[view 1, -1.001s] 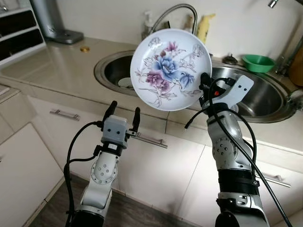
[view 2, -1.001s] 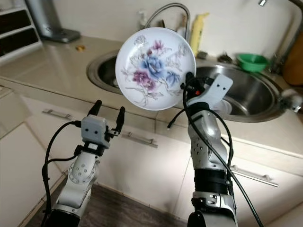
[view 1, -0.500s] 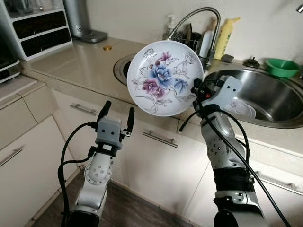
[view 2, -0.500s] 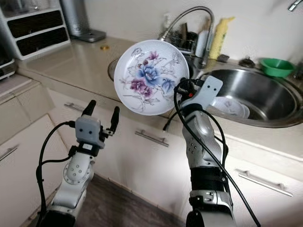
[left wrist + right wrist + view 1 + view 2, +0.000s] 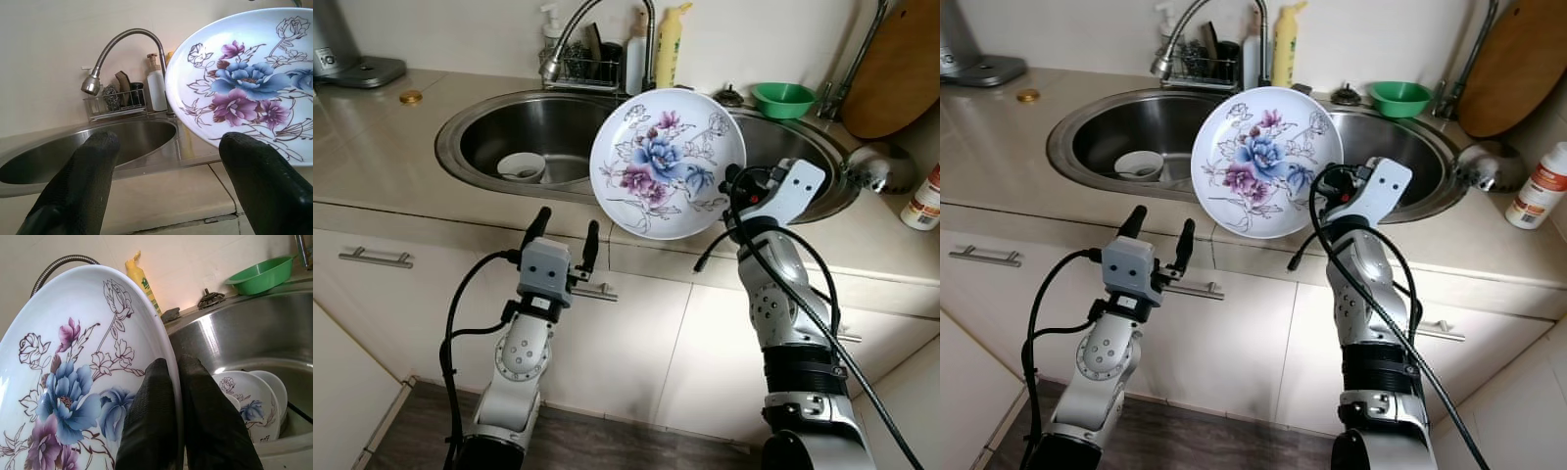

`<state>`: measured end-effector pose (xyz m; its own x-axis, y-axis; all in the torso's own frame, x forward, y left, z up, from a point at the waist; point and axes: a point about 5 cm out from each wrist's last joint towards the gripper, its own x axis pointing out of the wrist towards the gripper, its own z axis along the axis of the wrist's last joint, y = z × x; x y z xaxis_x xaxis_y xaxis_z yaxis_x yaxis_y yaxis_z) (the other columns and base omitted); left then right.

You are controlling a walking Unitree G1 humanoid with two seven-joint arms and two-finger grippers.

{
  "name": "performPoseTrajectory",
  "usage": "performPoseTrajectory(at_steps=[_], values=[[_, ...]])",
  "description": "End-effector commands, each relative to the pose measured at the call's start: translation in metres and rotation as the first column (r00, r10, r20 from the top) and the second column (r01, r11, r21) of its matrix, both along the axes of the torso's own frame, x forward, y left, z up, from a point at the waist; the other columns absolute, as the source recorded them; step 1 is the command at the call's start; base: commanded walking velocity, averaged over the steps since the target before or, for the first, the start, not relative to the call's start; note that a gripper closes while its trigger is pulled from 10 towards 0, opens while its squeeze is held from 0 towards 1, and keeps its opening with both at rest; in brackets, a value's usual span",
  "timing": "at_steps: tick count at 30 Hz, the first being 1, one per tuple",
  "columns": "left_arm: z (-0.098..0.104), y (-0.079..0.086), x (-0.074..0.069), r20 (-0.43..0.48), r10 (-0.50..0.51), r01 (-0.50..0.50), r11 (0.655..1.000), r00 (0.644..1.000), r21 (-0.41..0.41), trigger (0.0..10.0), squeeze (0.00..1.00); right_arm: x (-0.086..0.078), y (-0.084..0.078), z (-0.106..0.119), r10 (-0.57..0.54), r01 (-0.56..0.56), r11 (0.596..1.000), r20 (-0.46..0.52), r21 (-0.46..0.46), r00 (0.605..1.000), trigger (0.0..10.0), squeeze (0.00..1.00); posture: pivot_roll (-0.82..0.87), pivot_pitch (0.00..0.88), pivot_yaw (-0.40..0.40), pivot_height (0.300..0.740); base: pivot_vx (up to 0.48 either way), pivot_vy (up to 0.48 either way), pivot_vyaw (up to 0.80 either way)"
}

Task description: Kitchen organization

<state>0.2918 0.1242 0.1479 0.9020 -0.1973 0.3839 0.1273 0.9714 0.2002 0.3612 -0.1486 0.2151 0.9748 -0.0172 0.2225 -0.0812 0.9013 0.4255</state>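
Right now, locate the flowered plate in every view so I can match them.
Left eye: flowered plate at centre, above the counter edge.
Right eye: centre.
Left wrist: upper right.
Right wrist: left half, clamped at its rim by the right tool.
Shared landmark: yellow bottle behind the sink.

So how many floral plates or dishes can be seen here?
2, maybe more: the floral plate pinched upright by the right gripper, and a floral dish in the right basin, stacked with others partly hidden.

nothing really readable here tbh, the yellow bottle and the white bottle both have labels but the print's too small
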Motion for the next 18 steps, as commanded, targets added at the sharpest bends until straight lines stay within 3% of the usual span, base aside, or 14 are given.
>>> performPoseTrajectory(at_steps=[1, 7, 18], values=[[0.005, 0.002, -0.001, 0.024, 0.003, -0.003, 1.000, 1.000, -0.004, 10.0, 0.00, 0.001, 0.007, 0.017, 0.016, -0.015, 1.000, 0.069, -0.013, 0.997, 10.0, 0.00, 0.10, 0.000, -0.028, 0.740, 0.266, 0.000, 0.00], [0.006, 0.002, -0.001, 0.028, 0.002, -0.002, 1.000, 1.000, -0.005, 10.0, 0.00, 0.001, 0.006, 0.023, 0.007, -0.010, 1.000, 0.091, 0.024, 0.996, 10.0, 0.00, 0.10, 0.000, -0.027, 0.740, 0.287, 0.000, -0.60], [0.006, 0.002, -0.001, 0.027, -0.002, 0.002, 1.000, 1.000, -0.007, 10.0, 0.00, 0.002, 0.004, 0.034, -0.012, 0.007, 0.999, 0.134, 0.033, 0.991, 10.0, 0.00, 0.10, 0.000, -0.025, 0.740, 0.305, 0.000, 0.00]])
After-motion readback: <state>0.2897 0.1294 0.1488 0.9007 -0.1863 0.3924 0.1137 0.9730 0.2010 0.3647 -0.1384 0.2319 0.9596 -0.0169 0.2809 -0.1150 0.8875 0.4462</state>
